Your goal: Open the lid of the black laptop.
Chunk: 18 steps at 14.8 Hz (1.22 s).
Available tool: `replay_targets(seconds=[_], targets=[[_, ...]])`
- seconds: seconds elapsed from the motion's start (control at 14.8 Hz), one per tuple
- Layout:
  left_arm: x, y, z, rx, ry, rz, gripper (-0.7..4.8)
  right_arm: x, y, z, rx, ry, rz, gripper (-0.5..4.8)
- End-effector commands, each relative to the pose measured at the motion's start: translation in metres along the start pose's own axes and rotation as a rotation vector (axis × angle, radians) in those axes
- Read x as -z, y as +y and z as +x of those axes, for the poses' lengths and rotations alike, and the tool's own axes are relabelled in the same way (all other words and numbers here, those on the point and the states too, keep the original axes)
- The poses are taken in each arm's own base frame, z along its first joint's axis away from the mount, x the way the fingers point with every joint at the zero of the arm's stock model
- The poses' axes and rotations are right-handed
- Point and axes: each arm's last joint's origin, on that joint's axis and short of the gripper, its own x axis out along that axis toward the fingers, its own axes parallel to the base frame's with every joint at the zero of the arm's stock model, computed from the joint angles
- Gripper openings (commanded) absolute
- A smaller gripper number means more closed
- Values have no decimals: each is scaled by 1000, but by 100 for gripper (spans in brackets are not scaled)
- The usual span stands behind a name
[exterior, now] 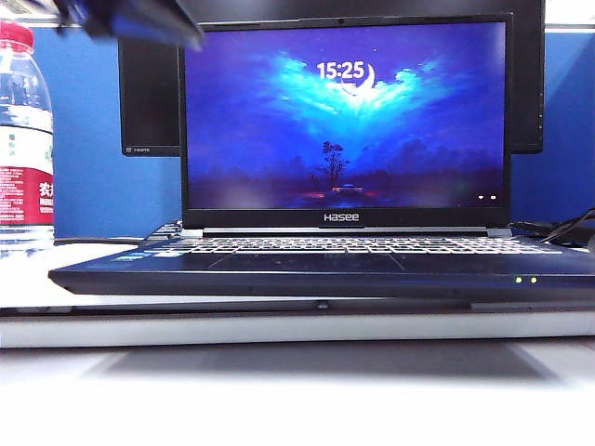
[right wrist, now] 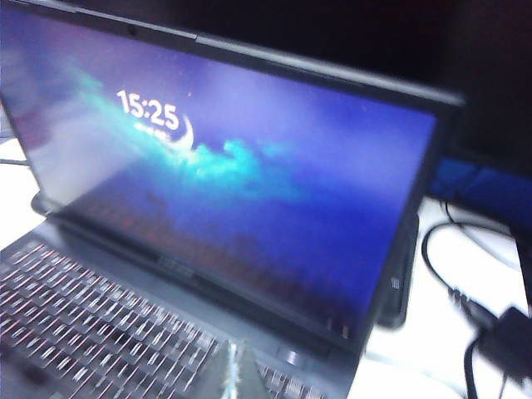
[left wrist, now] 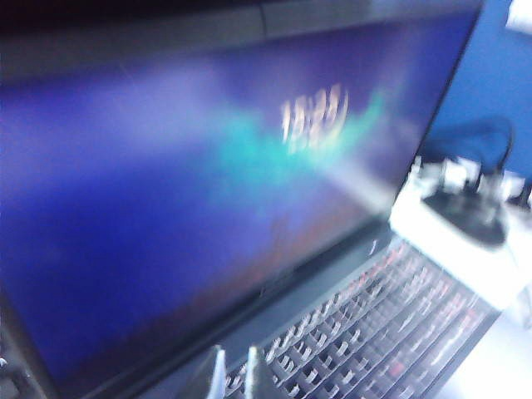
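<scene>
The lid (exterior: 344, 116) is raised; thin and fragile, it is best held by its top edge. Left pincer (left wrist: 234, 372) and right pincer (right wrist: 233, 370) are seen together, empty, above the keyboard (exterior: 363, 245).

White table (exterior: 279, 390) carrying the black laptop (exterior: 316, 269) at its middle, lid (exterior: 344, 121) raised upright with the screen lit. Left of the laptop, a water bottle (exterior: 23, 139) with a red label. Behind the laptop, a black monitor (exterior: 149, 102). Right of the laptop, black cables (right wrist: 453, 274) and a black adapter (right wrist: 503, 337) on the white top. Left gripper (left wrist: 235, 374) and right gripper (right wrist: 234, 370) over the laptop's keyboard, fingertips nearly together
</scene>
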Motion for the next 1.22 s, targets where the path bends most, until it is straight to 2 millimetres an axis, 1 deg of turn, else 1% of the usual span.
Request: replay_targets(seconds=[0.07, 0.14, 0.27, 0.41, 0.47, 0.54, 0.61, 0.81, 0.95, 1.08, 1.22], targets=[[-15, -14, -27, 7, -57, -19, 51, -1, 3, -25, -10, -19, 37, -6], [-15, -22, -37, -15, -38, -17, 49, -1, 5, -40, -7, -48, 45, -6], [-10, -36, -53, -8, -9, -3, 49, -1, 7, -61, -6, -107, 56, -6], [-4, -48, -68, 13, -31, -12, 45, 5, 9, -74, -8, -95, 70, -6], [-2, -56, -81, -19, -63, 0, 16, 8, 11, -78, -51, -84, 73, -6], [-1, -63, -94, -27, -103, 10, 15, 10, 12, -84, -85, -83, 90, -6], [2, -72, -114, -42, -143, 0, 15, 12, 13, -95, -83, -117, 87, -6], [17, -76, -151, -102, -118, -34, 17, 17, 16, -121, -59, -221, 90, -6], [30, -76, -170, -132, -126, -60, 17, 26, 18, -130, -61, -219, 91, -6], [45, -76, -183, -141, -155, -88, 17, 34, 19, -134, -79, -175, 106, -6], [65, -76, -185, -141, -159, -129, 18, 38, 20, -138, -78, -170, 109, -6]])
